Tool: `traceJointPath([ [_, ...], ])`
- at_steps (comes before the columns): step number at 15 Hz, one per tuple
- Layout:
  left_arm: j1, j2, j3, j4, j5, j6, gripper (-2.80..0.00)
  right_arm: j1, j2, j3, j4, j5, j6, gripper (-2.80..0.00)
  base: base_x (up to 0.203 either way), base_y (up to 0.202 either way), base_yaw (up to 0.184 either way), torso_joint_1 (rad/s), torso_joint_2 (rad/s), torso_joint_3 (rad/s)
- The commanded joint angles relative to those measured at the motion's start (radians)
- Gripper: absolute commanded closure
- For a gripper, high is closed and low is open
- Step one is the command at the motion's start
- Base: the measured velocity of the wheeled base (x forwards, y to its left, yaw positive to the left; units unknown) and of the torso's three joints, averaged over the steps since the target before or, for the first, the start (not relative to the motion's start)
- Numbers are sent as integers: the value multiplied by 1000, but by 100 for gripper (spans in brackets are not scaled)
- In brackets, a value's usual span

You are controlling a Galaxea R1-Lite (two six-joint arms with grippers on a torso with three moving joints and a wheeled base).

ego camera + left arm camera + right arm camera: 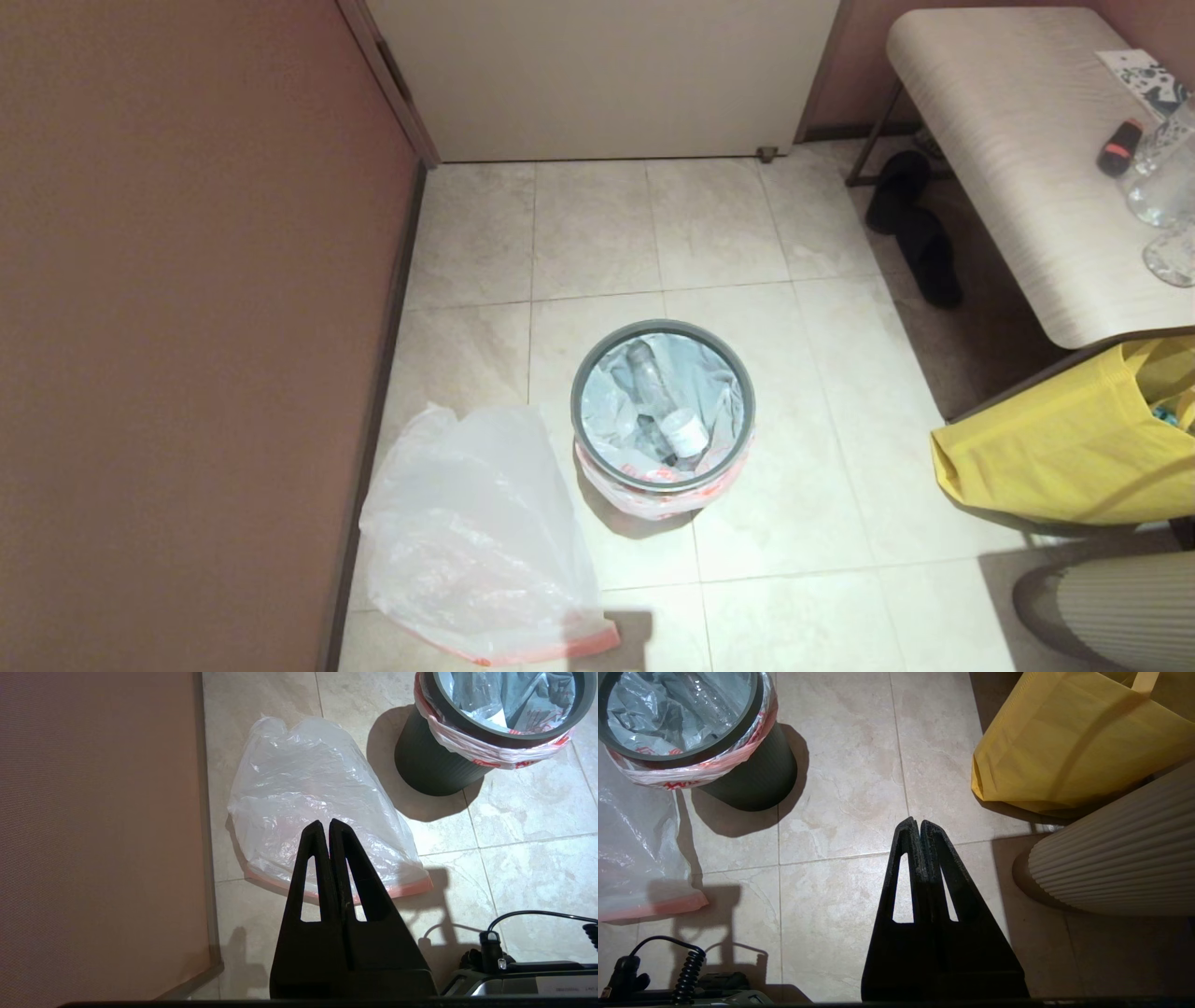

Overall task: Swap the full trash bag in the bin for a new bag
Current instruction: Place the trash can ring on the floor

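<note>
The bin (663, 411) sat on the tiled floor (803, 485) with the full bag (653, 499) still lining it, grey hoop (581, 373) on the rim and a bottle (653, 383) inside. The new bag (476, 541) lay flat on the floor just left of it, by the wall (187, 327). Left gripper (329, 823) hung above that bag, fingers pressed together and holding nothing; right gripper (920, 822) was the same over bare tile near a yellow bag (1064, 742).
</note>
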Motion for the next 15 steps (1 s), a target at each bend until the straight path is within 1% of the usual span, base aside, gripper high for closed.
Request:
traceJointPath([
  [1,0,1,0,1,0,1,0,0,2,0,0,0,0,0,0,0,0,0,0,0],
  [15,0,1,0,1,0,1,0,0,2,-13,7,-3,-1,0,0,0,0,0,0,0],
])
